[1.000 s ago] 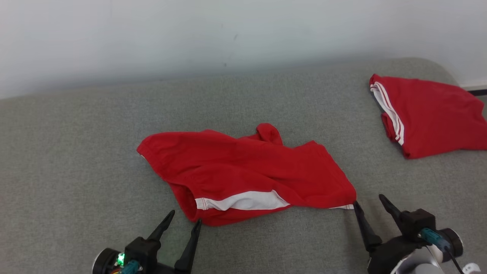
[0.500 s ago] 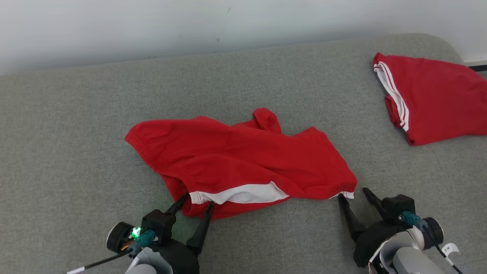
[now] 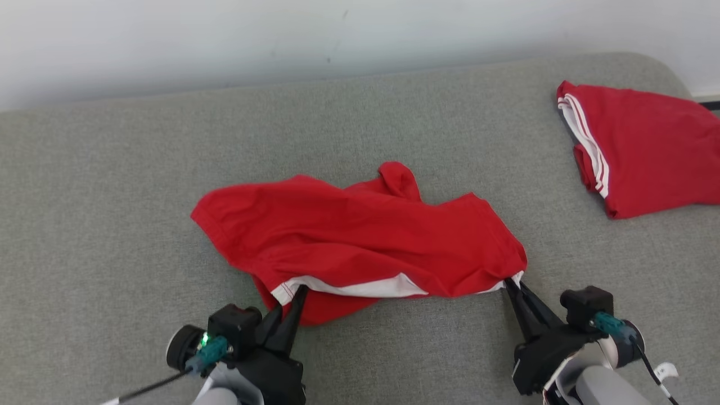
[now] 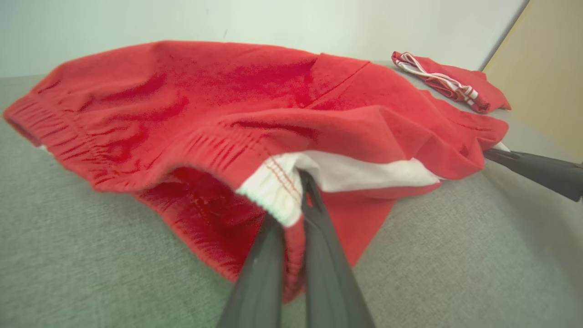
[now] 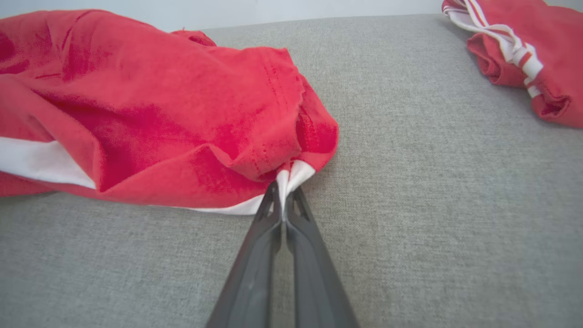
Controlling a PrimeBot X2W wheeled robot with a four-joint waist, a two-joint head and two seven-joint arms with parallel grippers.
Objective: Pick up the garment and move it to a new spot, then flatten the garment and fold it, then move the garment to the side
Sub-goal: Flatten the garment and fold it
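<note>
Gripping the rumpled red shorts [image 3: 360, 236] with my left fingers [image 3: 292, 312] and right fingers [image 3: 523, 306] clamped on their near edge, I reckon flattening, folding and setting aside remain.

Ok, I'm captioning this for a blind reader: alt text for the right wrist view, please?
The right pincer, shut, pinches the white-trimmed corner of a crumpled red garment on a grey cushion. A second red garment lies at upper right.

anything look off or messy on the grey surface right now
The middle red garment lies crumpled and askew, a flap bunched up at its far edge. The left end effector and right end effector pinch its near edge.
</note>
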